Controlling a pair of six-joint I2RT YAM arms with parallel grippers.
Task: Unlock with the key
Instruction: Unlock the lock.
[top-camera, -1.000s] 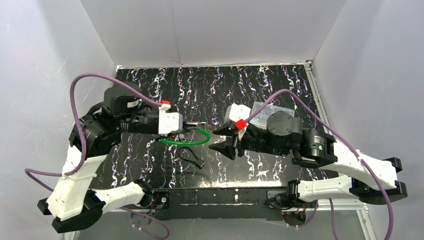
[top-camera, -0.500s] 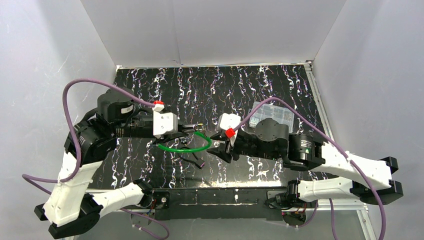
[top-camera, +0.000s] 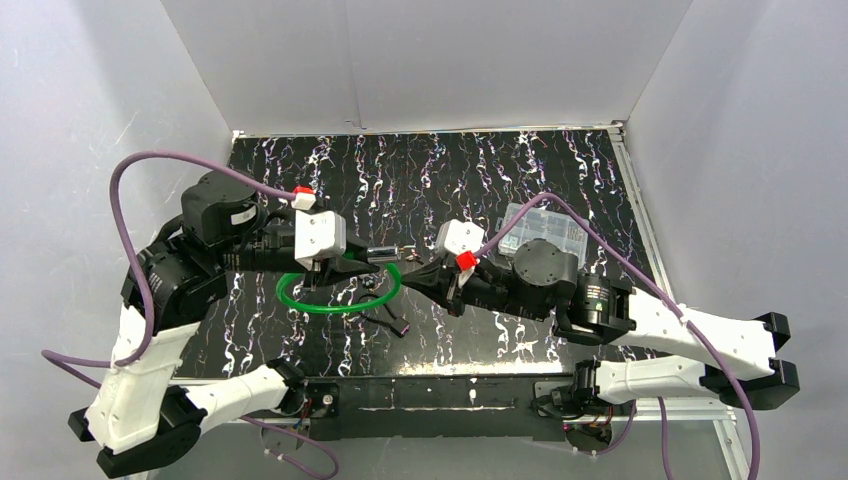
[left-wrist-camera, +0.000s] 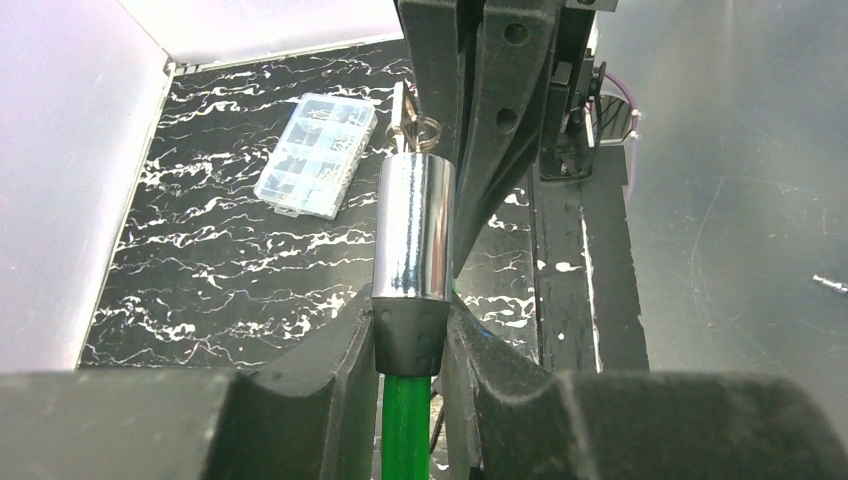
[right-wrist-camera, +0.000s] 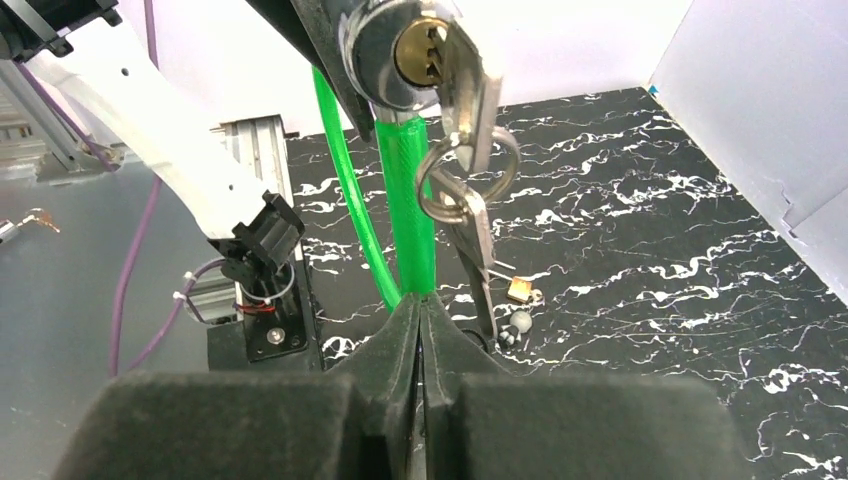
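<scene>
the black marbled surface (top-camera: 560, 170) carries both arms, which meet around the lock cylinder (left-wrist-camera: 415, 230), the chrome barrel taken as landmark here. the green cable (top-camera: 300, 300) loops away from the cylinder on the left-arm side. a clear compartment box (top-camera: 545, 228) lies well beyond the cylinder on the right-arm side. the left tool (left-wrist-camera: 410, 335) is clenched on the black collar just under the cylinder, holding it clear of the surface. the right tool (right-wrist-camera: 420, 310) faces the cylinder's keyed end with its fingers pressed flat together, and nothing seems caught between them. the key (right-wrist-camera: 470, 95) sits at the cylinder's brass face, with a ring (right-wrist-camera: 465, 175) and a second key (right-wrist-camera: 480, 260) dangling under it. i cannot tell whether the key is fully seated.

the risk, as i judge it: the right tool looks clenched on air beneath the key head, so any turn from here would move nothing. pushing in could knock the ring, set the keys swinging, or twist the cylinder in the left tool's collar-only grasp.

the right wrist view shows the keyway and hanging keys. the left wrist view shows only the key head past the cylinder, yet makes the collar grip plain. the top view resolves neither.
</scene>
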